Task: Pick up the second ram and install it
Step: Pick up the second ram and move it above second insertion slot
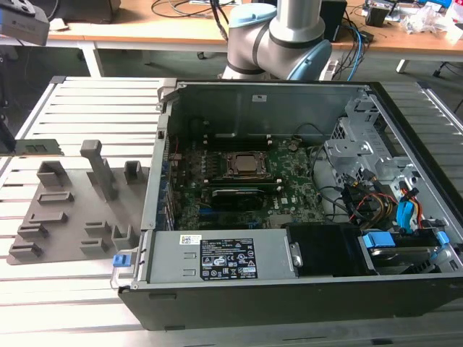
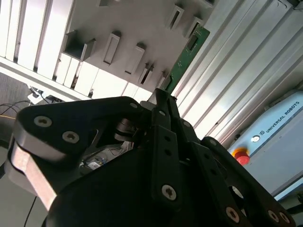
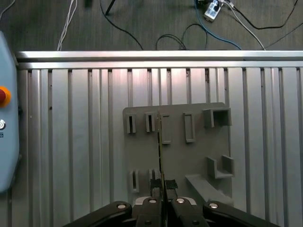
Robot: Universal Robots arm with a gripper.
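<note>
Gripper (image 3: 161, 187) was pinched shut on the second ram (image 3: 160, 142), which you saw edge-on in the first wrist view as a thin line over the grey holder plate (image 3: 199, 151). You could not tell whether the stick touched the plate. The plate lay on the slatted metal table (image 3: 71, 142). In the exterior view, the open computer case (image 1: 289, 303) sat beside the plate, on the exterior view's right.
</note>
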